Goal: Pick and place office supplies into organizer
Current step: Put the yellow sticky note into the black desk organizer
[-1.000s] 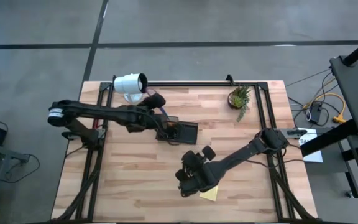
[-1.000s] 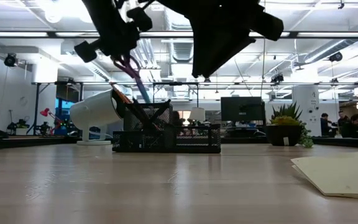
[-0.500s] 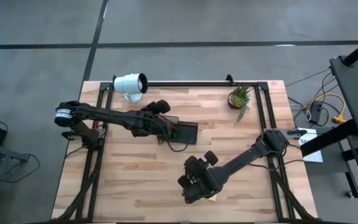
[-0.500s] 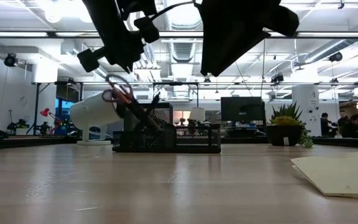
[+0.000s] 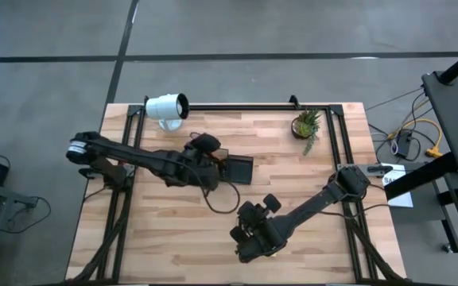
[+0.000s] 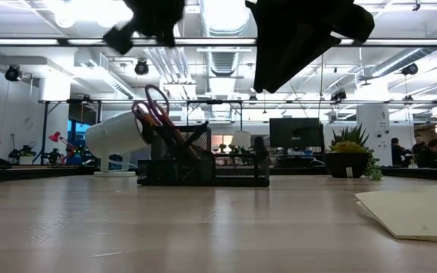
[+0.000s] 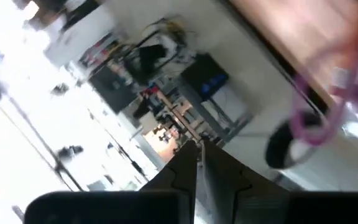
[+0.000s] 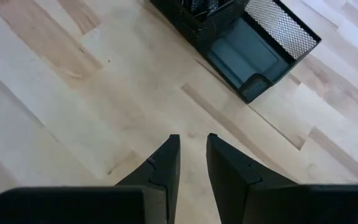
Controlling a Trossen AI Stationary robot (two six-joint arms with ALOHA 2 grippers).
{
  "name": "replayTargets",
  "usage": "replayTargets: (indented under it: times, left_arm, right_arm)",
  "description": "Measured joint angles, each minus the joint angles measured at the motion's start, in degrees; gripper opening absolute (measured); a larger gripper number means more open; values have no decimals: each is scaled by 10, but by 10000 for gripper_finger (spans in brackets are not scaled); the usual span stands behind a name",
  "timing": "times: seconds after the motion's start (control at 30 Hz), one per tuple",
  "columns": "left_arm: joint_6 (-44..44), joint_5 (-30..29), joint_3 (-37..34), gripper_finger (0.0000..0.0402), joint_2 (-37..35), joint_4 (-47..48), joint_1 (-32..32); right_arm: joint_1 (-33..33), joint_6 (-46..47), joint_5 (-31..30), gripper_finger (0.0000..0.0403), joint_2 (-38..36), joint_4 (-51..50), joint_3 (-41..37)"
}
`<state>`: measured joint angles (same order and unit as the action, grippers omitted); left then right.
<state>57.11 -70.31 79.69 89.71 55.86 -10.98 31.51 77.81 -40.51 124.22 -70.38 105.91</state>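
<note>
The purple-handled scissors (image 6: 156, 106) stand blades-down in the taller section of the black mesh organizer (image 6: 218, 171), handles leaning toward the white lamp. Pens lean beside them. My left gripper (image 6: 154, 15) hangs shut above the scissors and touches nothing; its wrist view shows the purple handles (image 7: 312, 121) blurred. In the high view the left gripper (image 5: 205, 151) sits by the organizer (image 5: 237, 168). My right gripper (image 5: 253, 238), open by a narrow gap (image 8: 192, 149), hovers over the yellow sticky-note pad near the table's near edge. The yellow sticky-note pad (image 6: 416, 212) lies flat on the table; in the high view the right gripper hides it.
A white cylindrical lamp (image 5: 167, 107) lies near the far left edge, just behind the organizer (image 8: 247, 43). A small potted plant (image 5: 306, 125) stands at the far right. Black frame rails run along the table's left, right and far edges. Bare wood lies in the middle and near left.
The scissors have come down into the organizer's taller section and tipped, handles toward the lamp, while my left gripper rose clear of them. My right gripper moved toward the near edge over the yellow pad, which it now hides from above.
</note>
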Motion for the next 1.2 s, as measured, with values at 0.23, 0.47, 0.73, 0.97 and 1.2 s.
replayTargets:
  times: [0.23,0.47,0.73,0.97,1.2]
  left_arm:
    - [-298,53,151,11,-22,49,15]
    - [-609,97,174,11,-97,152,84]
    - [-664,351,6,11,-220,0,298]
    - [-651,494,-131,11,-248,-66,435]
    - [-610,550,-203,11,-211,-114,446]
  right_arm:
    - [-3,2,-20,68,0,-2,2]
    - [-4,24,-32,68,-4,-3,2]
    - [-22,37,-32,68,-4,1,-6]
    - [-55,89,-26,68,-4,3,-7]
    - [-71,83,-30,68,-4,3,-7]
